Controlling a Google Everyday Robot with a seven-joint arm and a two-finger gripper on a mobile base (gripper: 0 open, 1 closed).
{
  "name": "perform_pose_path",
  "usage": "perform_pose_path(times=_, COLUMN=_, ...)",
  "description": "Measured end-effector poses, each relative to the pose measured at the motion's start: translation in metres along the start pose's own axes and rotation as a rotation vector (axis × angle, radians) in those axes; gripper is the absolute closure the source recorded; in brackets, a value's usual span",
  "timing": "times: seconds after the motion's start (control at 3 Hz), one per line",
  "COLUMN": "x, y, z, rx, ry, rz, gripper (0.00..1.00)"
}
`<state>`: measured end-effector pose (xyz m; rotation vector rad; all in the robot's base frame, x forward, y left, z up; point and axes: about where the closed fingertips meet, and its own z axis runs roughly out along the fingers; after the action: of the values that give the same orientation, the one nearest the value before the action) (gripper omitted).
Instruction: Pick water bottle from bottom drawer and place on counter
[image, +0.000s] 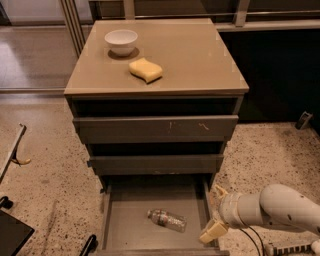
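the small clear plastic water bottle (166, 220) lies on its side on the flat grey floor of the pulled-out bottom drawer (129, 226). the white arm's gripper (216, 211) hangs to its right, by the drawer's right wall, tan fingers spread apart, not touching it. a white bowl (121, 41) and a yellow sponge (145, 69) sit on the glossy tan counter (200, 55).
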<state>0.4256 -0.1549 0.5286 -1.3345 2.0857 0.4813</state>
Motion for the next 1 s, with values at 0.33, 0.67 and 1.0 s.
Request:
perform_pose_path(times=0.33, x=0.026, y=-0.031, z=0.041, rx=-0.002, ry=-0.041, rz=-0.009, gripper=0.0)
perform_pose_path(times=0.67, x=0.051, y=-0.057, z=0.093, rx=-0.053, ry=-0.082, rz=-0.029, gripper=0.0)
perform_pose_path(times=1.0, x=0.065, y=-0.073, z=0.152, rx=-0.114, ry=-0.145, rz=-0.07, gripper=0.0)
